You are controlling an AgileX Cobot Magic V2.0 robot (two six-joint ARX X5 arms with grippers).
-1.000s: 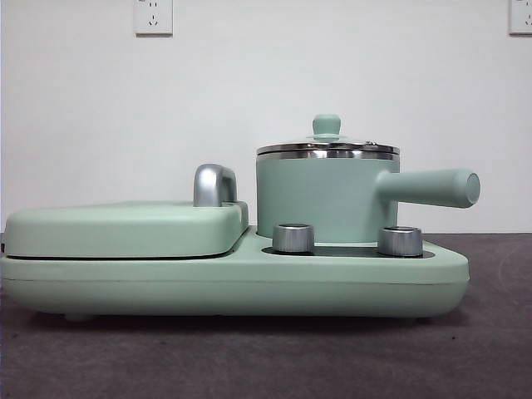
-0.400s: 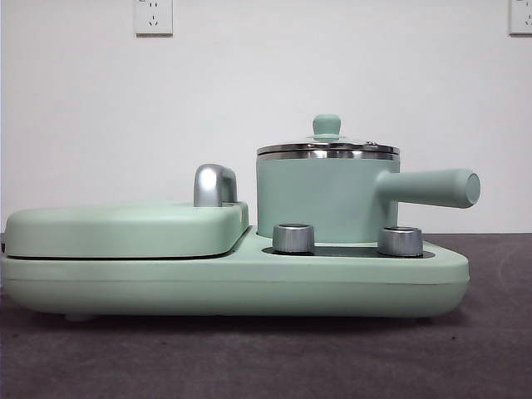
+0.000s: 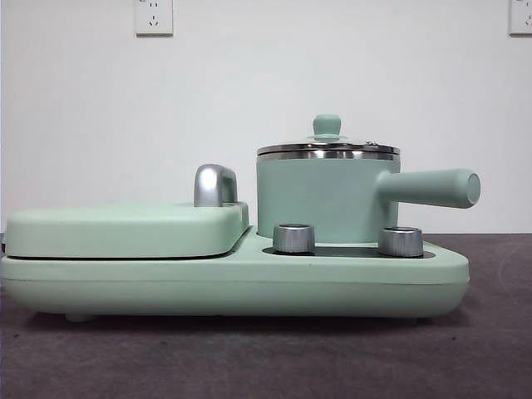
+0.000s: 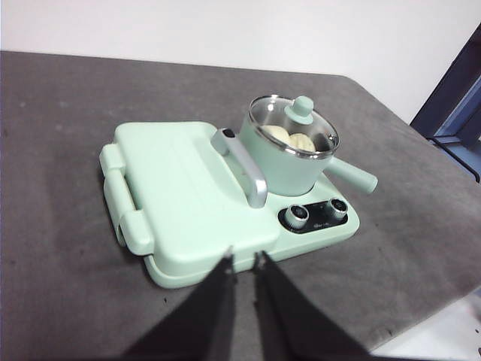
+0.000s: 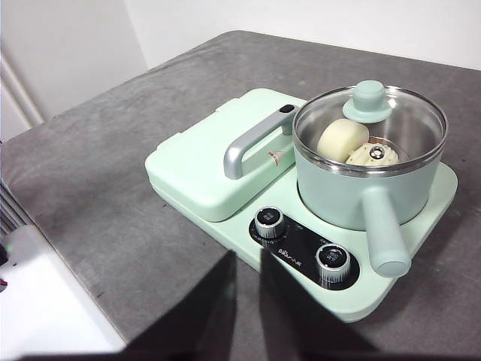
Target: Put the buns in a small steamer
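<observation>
1. The steamer (image 3: 326, 198) sits on the right half of the mint-green cooker base (image 3: 233, 287), its long handle (image 3: 432, 187) pointing right in the front view
2. The glass lid (image 5: 370, 120) is on, green knob (image 3: 327, 125) upright on top
3. Through the glass, both buns are inside: the smooth bun (image 5: 342, 139) and, touching it, the ribbed bun (image 5: 373, 156) with its small dots
4. The left wrist view shows the same pair as pale shapes under the lid (image 4: 293, 129)
5. To the left of the steamer lies the flat griddle cover (image 3: 125, 230), closed, with its chrome handle (image 3: 214, 184) rising just beside the pot
6. Two steel dials (image 3: 293, 238) stand on the dark panel at the near edge of the base, in front of the steamer
7. Left pincer (image 4: 242, 261) hangs high and well apart from the cooker, jaws nearly pressed together with only a thin slit between them, pinching nothing
8. Right pincer (image 5: 248, 263) also hovers clear, above the gray table (image 5: 113, 195) near the dials, jaws close with a narrow gap, empty
9. No arm shows in the front view; two wall sockets (image 3: 154, 17) sit high on the white wall
</observation>
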